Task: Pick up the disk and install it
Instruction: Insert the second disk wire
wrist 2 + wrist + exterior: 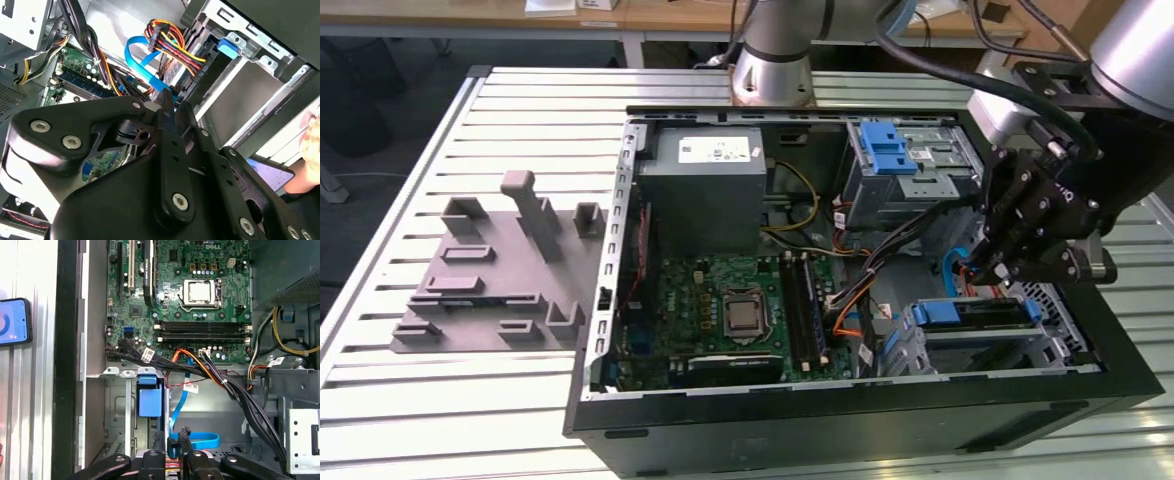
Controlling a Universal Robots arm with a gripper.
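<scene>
Exterior view | gripper point(983, 272) over drive cage point(970, 322) | grip state unclear | disk hidden

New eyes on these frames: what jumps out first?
The open computer case on the slatted table, its green motherboard with the bare CPU in its socket in the middle. The black gripper hangs inside the case at the exterior view's right, above the blue-latched drive cage. A grey fixture plate lies on the table at the exterior view's left.
</scene>
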